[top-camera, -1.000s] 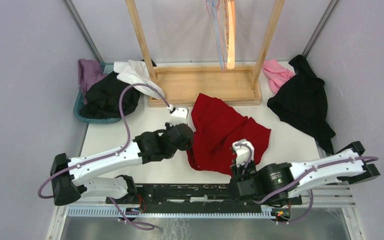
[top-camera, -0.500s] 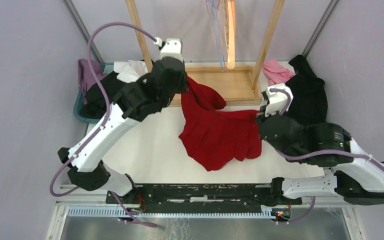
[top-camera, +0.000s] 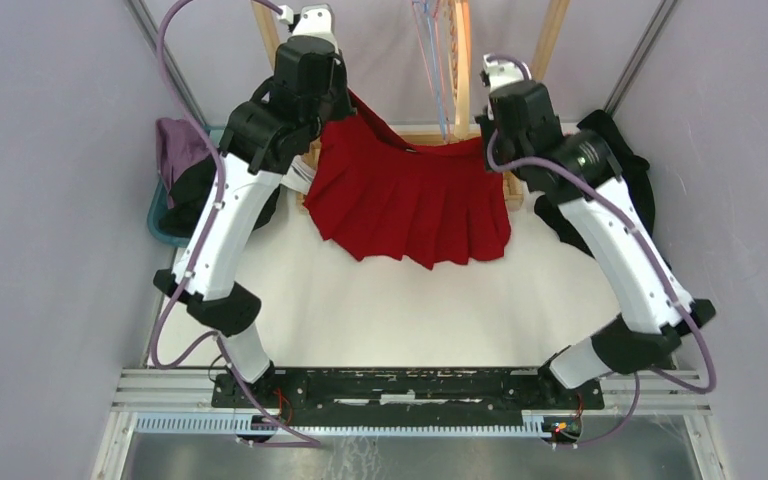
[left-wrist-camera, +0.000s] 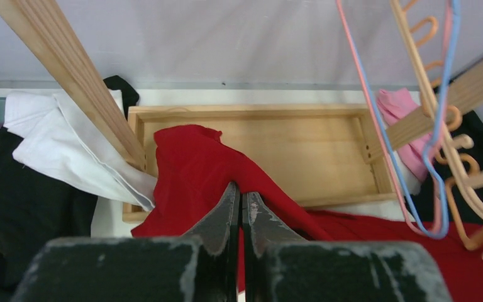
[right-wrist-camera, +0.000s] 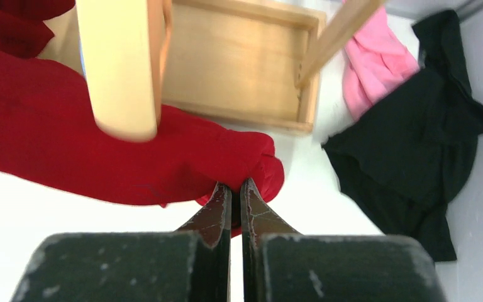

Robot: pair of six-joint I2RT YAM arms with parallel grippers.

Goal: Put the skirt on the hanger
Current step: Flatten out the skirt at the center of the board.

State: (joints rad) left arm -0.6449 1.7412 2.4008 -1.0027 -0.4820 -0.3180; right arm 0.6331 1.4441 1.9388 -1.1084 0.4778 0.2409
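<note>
Aloft, skirt (top-camera: 410,200), top edge sagging between left end effector (left-wrist-camera: 239,192) and right end effector (right-wrist-camera: 234,184), both pinching it.

I am counting one red skirt (top-camera: 410,205), one wooden rack (left-wrist-camera: 302,151), at least three hangers (top-camera: 462,80), one teal bin (top-camera: 157,220) and five other garments (top-camera: 615,195).

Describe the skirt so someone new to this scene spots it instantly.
Find the wooden rack at the back of the table. Just in front of it, the skirt hangs spread between the left gripper and right gripper, each shut on one end of its waist. It is the only red, pleated garment; the black garment, pink cloth and white cloth nearby lie unheld.
</note>
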